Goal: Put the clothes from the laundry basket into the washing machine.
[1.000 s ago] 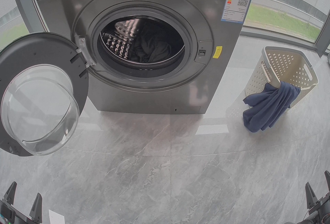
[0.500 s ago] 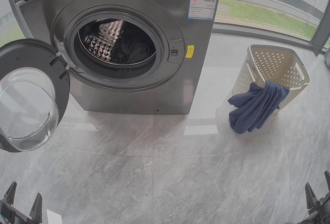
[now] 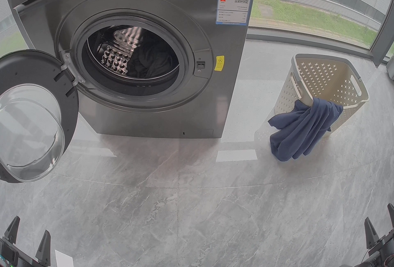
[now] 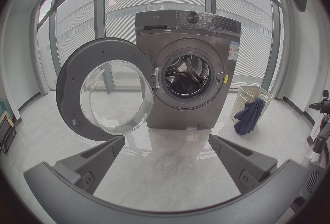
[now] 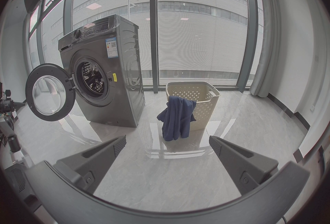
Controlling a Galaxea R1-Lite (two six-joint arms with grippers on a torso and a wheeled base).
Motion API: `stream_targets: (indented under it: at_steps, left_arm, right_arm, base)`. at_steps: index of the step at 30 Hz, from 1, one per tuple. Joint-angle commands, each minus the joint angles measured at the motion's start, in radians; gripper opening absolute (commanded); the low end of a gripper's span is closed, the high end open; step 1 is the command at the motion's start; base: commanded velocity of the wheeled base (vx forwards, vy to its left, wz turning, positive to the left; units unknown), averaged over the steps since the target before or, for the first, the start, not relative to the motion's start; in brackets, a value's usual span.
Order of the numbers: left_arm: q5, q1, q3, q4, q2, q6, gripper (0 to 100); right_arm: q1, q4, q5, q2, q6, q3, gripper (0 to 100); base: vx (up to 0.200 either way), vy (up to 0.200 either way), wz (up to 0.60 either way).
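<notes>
The washing machine (image 3: 172, 87) is seen standing on the grey marble floor (image 3: 184, 206), with its round door (image 3: 33, 116) swung fully open toward the robot's left. Inside the drum (image 3: 119, 56) a dark garment (image 3: 154, 60) is seen lying toward the back. The pale, perforated laundry basket (image 3: 324, 57) is set upright on the floor to the right of the machine, near it but apart from it. A blue garment (image 3: 301, 130) is draped over the basket's near rim, with most of its cloth hung down the outer wall toward the floor.

The left pincer (image 3: 30, 226) is held low at the near left, well apart from the machine. Its fingers are spread and nothing is held between them. The right pincer (image 3: 378, 212) is held low at the near right in the same way, spread and empty. In the left wrist view the left pincer (image 4: 165, 138) is pointed toward the machine's open mouth. In the right wrist view the right pincer (image 5: 167, 138) is pointed toward the basket and the blue garment (image 5: 177, 118). A small white slip (image 3: 63, 259) is seen on the floor just beside the left pincer.

Compared with a second ago, the whole head view has been shifted. The machine, its door and the basket are now shown farther to the left, which is a turn of the camera. The things have not been displaced relative to one another, and the blue garment is draped as before. Both pincers have been kept in the same corners, spread as they were.
</notes>
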Motion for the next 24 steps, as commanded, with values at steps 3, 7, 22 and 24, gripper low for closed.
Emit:
stream_targets:
  at_steps: [3, 7, 22, 24]
  left_arm:
    - [-0.001, 0.0, 0.018, -0.002, -0.013, -0.003, 100]
    - [-0.003, 0.0, 0.018, -0.002, -0.013, -0.009, 100]
    - [-0.001, 0.0, 0.018, 0.0, -0.013, 0.0, 100]
    - [-0.003, 0.0, 0.018, -0.002, -0.013, -0.008, 100]
  right_arm:
    - [0.0, 0.0, 0.0, -0.015, 0.0, 0.016, 100]
    - [0.0, 0.0, 0.0, -0.013, 0.0, 0.016, 100]
    - [0.0, 0.0, 0.0, -0.013, 0.0, 0.016, 100]
    - [0.0, 0.0, 0.0, -0.013, 0.0, 0.016, 100]
  base:
    - [0.0, -0.2, 0.0]
    - [0.0, -0.2, 0.0]
    - [0.0, -0.04, 0.0]
    - [0.0, -0.2, 0.0]
